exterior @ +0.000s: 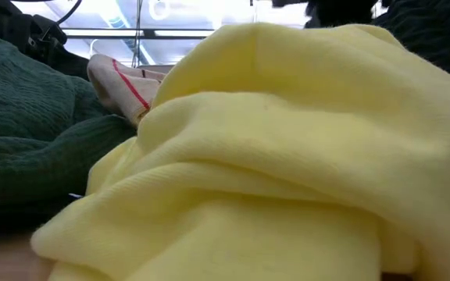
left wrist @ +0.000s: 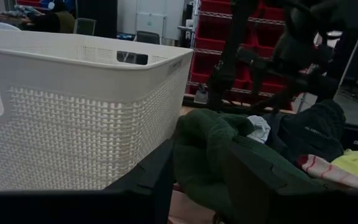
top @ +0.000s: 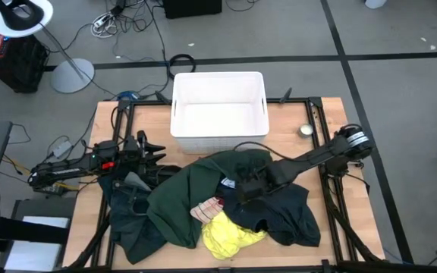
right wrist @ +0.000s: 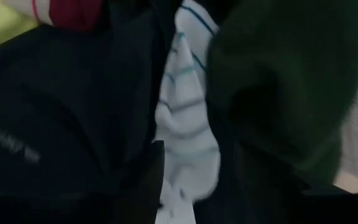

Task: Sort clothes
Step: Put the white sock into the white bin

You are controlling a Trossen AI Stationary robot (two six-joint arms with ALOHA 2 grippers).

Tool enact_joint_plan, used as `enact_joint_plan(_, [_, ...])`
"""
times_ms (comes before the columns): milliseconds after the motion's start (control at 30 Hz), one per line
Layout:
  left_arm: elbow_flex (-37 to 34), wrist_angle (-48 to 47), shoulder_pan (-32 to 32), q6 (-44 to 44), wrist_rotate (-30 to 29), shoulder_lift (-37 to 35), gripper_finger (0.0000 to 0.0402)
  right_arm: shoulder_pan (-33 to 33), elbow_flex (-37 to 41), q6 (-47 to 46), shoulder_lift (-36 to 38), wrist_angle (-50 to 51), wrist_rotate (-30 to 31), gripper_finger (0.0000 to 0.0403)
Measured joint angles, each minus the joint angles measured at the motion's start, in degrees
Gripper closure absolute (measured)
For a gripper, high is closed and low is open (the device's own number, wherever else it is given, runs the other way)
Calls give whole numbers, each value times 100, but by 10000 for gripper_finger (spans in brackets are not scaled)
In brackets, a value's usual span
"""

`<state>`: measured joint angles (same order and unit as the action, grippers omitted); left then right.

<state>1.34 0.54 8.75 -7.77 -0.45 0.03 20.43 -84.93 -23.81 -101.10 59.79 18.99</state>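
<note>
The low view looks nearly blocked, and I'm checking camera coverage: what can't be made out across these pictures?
- Low view: the yellow garment fills the frame, hiding the table and both hands.
- High view: the bottom of the white bin is in plain view, and nothing lies in it.
- Right wrist view: the white striped piece between the right hand's fingers is partly buried in dark folds.
- Left wrist view: the bin's wall hides its inside.

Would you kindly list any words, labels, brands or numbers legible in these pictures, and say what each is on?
None can be read.
Dark navy garment: a pale printed mark, too blurred to read.
White bin, yellow garment: no text visible.
</note>
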Motion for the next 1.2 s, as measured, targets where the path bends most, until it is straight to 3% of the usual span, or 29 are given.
enact_joint_plan(267, [0, 0, -2, 2, 0, 0, 264, -506, 0, 358, -446, -601, -555, 248])
enact_joint_plan(333, [0, 0, -1, 0, 2, 0, 264, -621, 5, 349, -498, -694, -728, 280])
enact_joint_plan(433, [0, 2, -1, 1, 1, -1, 264, -709, 7, 290, -424, -820, -820, 364])
enact_joint_plan(500, [0, 2, 0, 1, 1, -1, 264, -730, 0, 222, -222, -840, -886, 390])
enact_joint_plan(833, [0, 0, -2, 2, 0, -2, 264, -731, -905, 351, 668, -169, -730, 401])
enact_joint_plan(1067, [0, -1, -1, 1, 1, 0, 264, -822, -864, 593, 654, 359, -1278, 396])
enact_joint_plan(1200, [0, -2, -1, 2, 0, 0, 264, -816, -661, 470, 654, 309, -1293, 367])
